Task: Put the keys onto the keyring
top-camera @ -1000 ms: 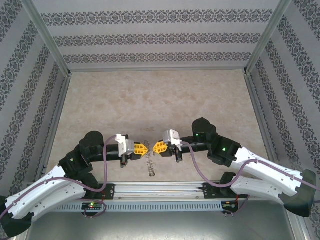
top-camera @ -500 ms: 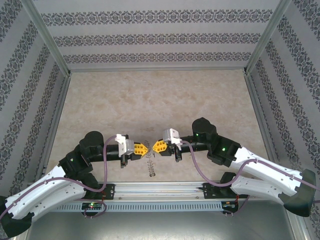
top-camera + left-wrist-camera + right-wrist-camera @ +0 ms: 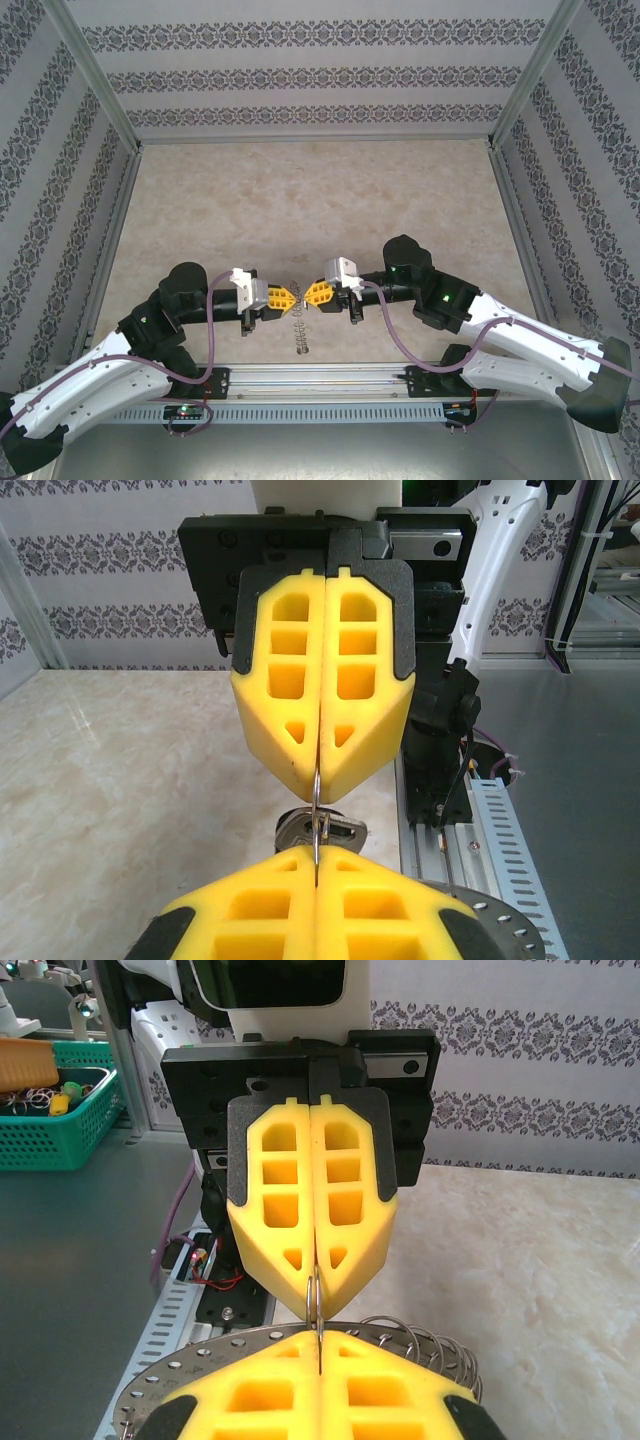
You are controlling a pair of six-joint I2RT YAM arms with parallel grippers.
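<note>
Beige marbled stone is the surface of the worktop (image 3: 300,200). The left arm (image 3: 120,355) and the right arm (image 3: 510,335) reach toward each other close to its near edge, so that their claws meet tip to tip.

Next in size is the keyring (image 3: 299,332). From above it looks like a narrow coil, just below the meeting point on the side of the bases. Its long axis runs from far to near. In the right wrist view its flat grey plate (image 3: 175,1380) with small holes shows under that claw's fingers, and its wire loops (image 3: 430,1345) stand to the right. We cannot tell whether it hangs or rests on the worktop.

The left claw (image 3: 291,298) is pressed together, and the right claw (image 3: 311,294) also. Each one pinches an end of a thin silver piece (image 3: 316,795), which runs straight from one seam to the other along the line between the claws. We cannot tell if this piece is a key shaft or a wire loop.

Just behind it, in the left wrist view, sits a dark oval loop. We judge this to be the head of the key (image 3: 345,830).

Both arms are equally near. In our judgement the coming move depends on this: the ring lies lower than the pinch and crosswise to the pinched piece.
</note>
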